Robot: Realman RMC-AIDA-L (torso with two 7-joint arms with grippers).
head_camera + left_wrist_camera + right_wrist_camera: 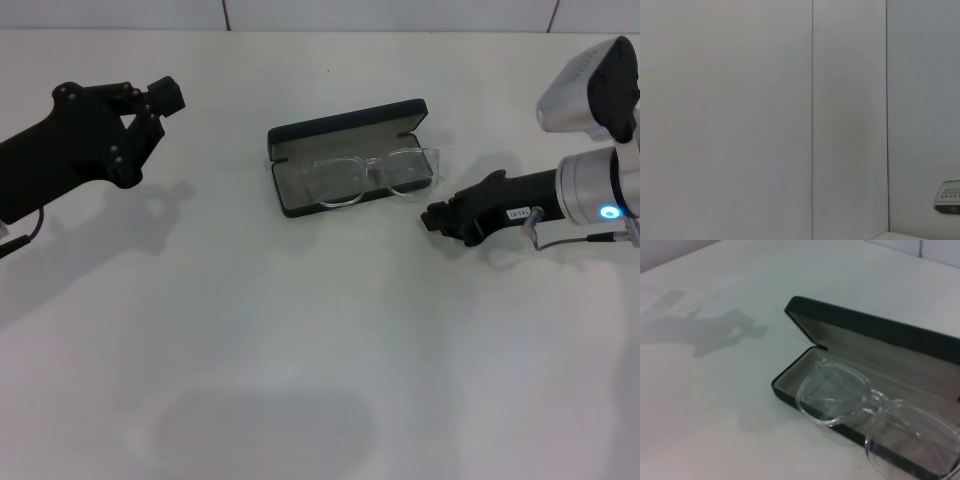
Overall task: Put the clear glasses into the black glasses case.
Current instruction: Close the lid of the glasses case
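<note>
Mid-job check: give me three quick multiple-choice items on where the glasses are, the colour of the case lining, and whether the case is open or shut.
1. Where are the clear glasses?
A. Lying partly in the black glasses case, overhanging its front edge
B. In the left gripper
C. On the table far from the case

2. What colour is the case lining?
A. Red
B. Grey
C. Yellow

3. What state is the case in?
A. Shut
B. Open, lid tilted back
C. Upside down

Answers:
1 A, the frame sits across the tray and past its rim, with the right gripper beside the case and the left gripper raised away at the left.
2 B, grey shows inside.
3 B, lid and tray interiors are both visible.
</note>
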